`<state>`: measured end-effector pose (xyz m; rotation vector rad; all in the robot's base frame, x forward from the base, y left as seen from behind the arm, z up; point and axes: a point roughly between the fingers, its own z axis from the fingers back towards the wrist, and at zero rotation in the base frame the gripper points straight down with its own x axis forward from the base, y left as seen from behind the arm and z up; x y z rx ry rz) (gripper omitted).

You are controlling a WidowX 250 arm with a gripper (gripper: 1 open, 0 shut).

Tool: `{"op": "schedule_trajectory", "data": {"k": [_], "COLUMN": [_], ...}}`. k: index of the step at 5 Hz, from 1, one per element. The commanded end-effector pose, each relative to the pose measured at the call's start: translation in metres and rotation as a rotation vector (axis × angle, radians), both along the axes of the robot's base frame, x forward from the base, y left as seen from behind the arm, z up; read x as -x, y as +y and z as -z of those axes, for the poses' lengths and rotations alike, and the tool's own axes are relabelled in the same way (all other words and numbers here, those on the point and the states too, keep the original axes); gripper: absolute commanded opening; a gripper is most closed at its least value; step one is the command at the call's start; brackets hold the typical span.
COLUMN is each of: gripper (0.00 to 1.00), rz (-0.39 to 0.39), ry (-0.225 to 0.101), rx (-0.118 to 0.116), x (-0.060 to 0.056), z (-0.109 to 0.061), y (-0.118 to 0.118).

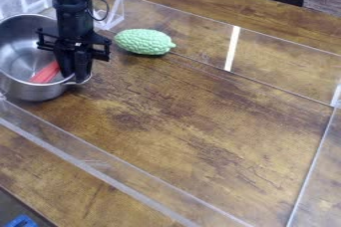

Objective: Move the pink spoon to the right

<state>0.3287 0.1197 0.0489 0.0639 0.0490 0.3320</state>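
Note:
The pink spoon lies inside the round steel pot at the left edge of the table; only its pink-red handle shows. My black gripper hangs straight down into the pot's right side, fingertips at the right end of the spoon's handle. The fingers look close together, but they merge into one dark shape. Whether they pinch the handle does not show. The spoon's bowl is hidden.
A bumpy green vegetable lies just right of the pot. A clear plastic wall rings the wooden table. Bare wood stretches to the right and toward the front.

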Motion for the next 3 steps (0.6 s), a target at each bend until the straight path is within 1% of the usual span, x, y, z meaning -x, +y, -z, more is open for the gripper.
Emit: {"op": "schedule_trajectory", "data": {"k": [1,2,3], "gripper": [0.0,0.0,0.0], "rz": [0.027,0.041,0.06], "ry": [-0.09,-0.097,-0.108], "rx": [-0.039,-0.052,-0.066], "x": [-0.012,-0.015,-0.021], "z": [-0.036,-0.045,-0.055], "y": [-0.012,-0.022,-0.04]}}
